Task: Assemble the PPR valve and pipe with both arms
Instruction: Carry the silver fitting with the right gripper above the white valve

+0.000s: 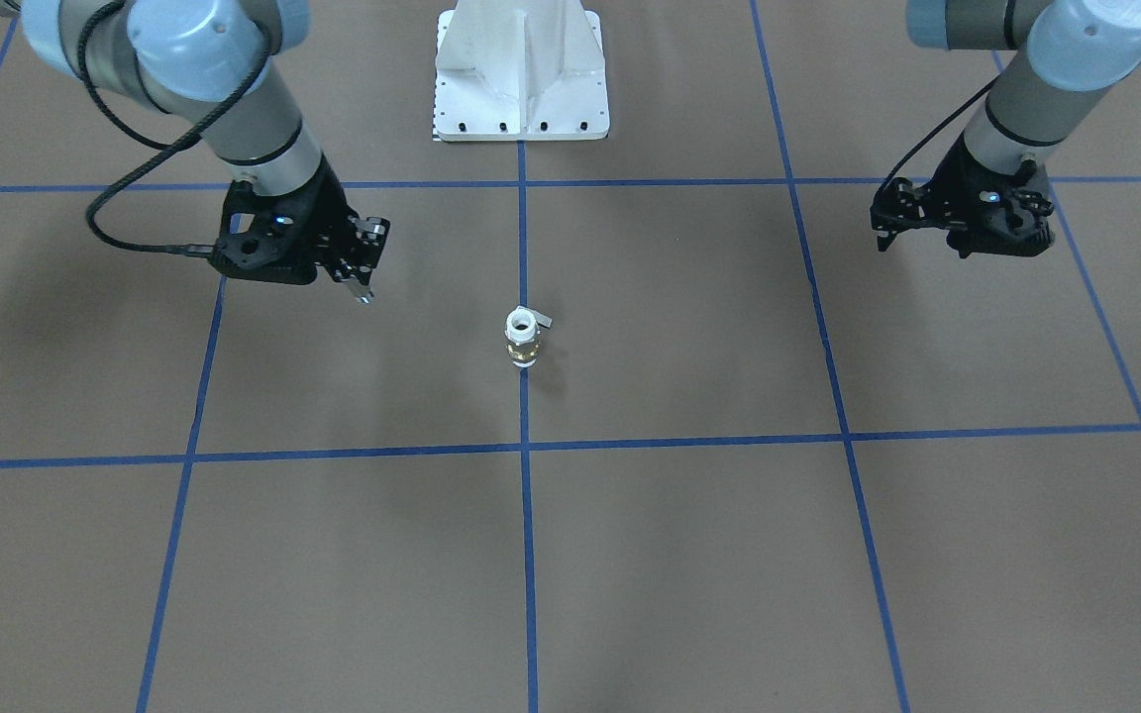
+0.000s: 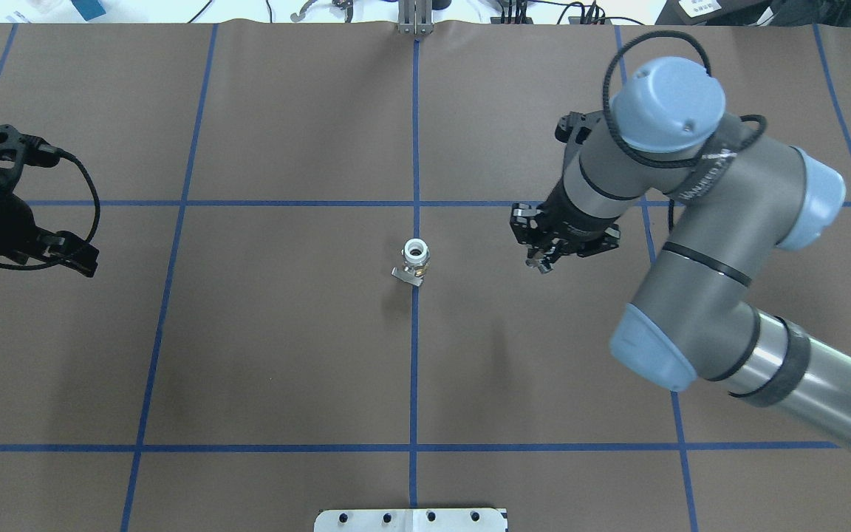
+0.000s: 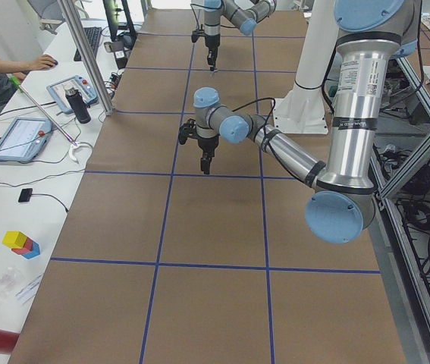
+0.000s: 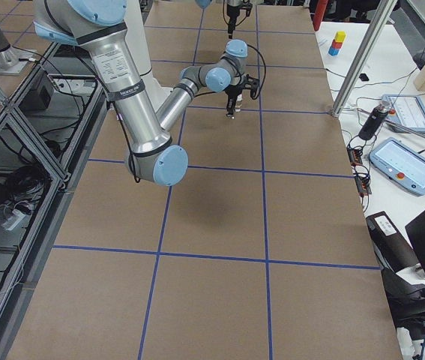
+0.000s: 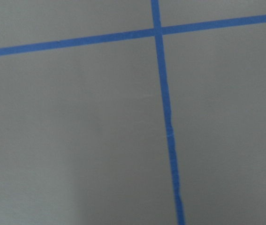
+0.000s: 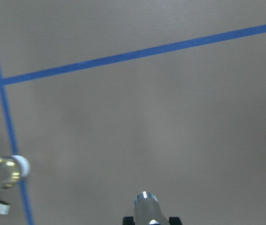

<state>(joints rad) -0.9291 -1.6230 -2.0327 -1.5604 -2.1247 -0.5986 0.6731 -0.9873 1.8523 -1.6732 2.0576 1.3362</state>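
The PPR valve (image 1: 521, 338) stands upright on the middle blue tape line, white ends, brass band, grey lever to one side; it also shows in the overhead view (image 2: 415, 258) and at the left edge of the right wrist view (image 6: 3, 172). My right gripper (image 1: 363, 280) hovers beside it, apart from it, shut on the pipe (image 1: 364, 294), a short silver cylinder that points down (image 6: 145, 208). My left gripper (image 1: 923, 248) hangs far off on the other side, open, with nothing between its fingers.
The white pedestal base (image 1: 521, 74) stands behind the valve. Brown table cover with a blue tape grid (image 2: 415, 369) lies all around. Tablets, a bottle and coloured blocks (image 3: 21, 243) sit on the side bench, where a person's arm (image 3: 17, 64) rests.
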